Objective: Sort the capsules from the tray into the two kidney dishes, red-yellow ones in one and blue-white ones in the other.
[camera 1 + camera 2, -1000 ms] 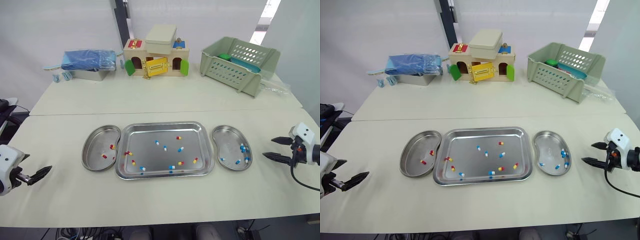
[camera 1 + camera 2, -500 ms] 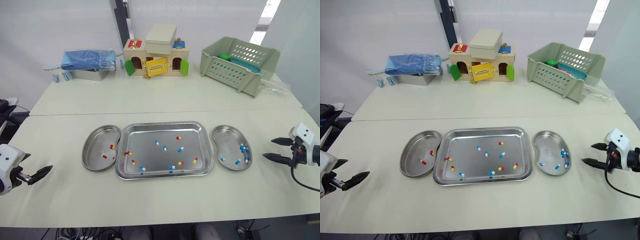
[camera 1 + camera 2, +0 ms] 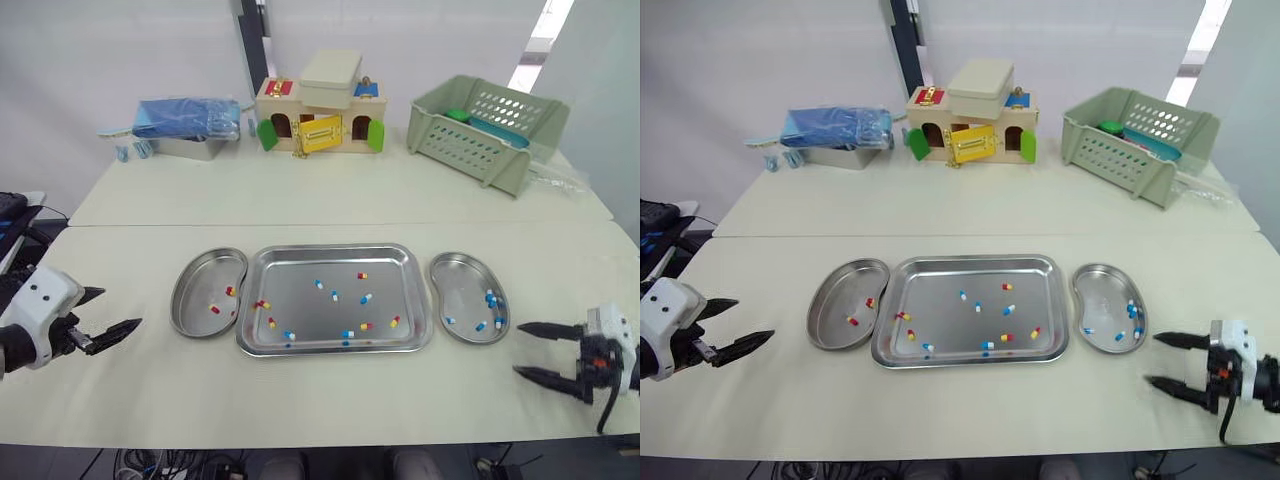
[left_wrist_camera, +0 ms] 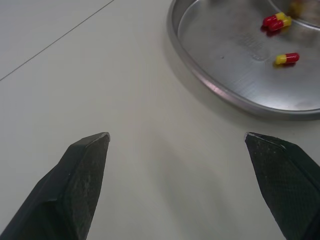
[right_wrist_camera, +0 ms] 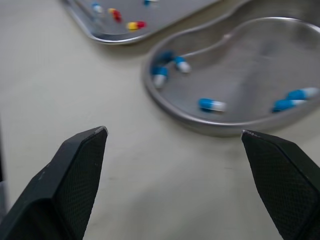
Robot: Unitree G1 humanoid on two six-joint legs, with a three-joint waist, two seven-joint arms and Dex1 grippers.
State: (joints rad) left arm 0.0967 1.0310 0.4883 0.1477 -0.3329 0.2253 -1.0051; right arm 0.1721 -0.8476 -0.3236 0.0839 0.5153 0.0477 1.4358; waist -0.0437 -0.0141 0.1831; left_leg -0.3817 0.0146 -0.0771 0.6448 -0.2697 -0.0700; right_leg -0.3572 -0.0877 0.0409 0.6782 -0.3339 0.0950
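A steel tray (image 3: 300,270) at mid-table holds several loose capsules, red-yellow and blue-white mixed. The left kidney dish (image 3: 198,284) holds red-yellow capsules (image 4: 287,58). In the right kidney dish (image 3: 455,290) lie several blue-white capsules (image 5: 212,105). My left gripper (image 3: 122,308) is open just above the table, left of the left dish, with nothing between its fingers. My right gripper (image 3: 517,349) is open and empty too, low near the front edge, just right of and nearer than the right dish. In the wrist views each gripper (image 4: 176,135) (image 5: 174,131) points at its dish's rim.
Along the table's far side stand a blue bundle on a metal box (image 3: 185,120), a wooden toy house (image 3: 320,105) and a pale green basket (image 3: 487,128). The table's front edge runs close behind the right gripper.
The left gripper has moved right, toward the left dish. The right gripper has come nearer the front edge and slightly left. The camera has shifted a little.
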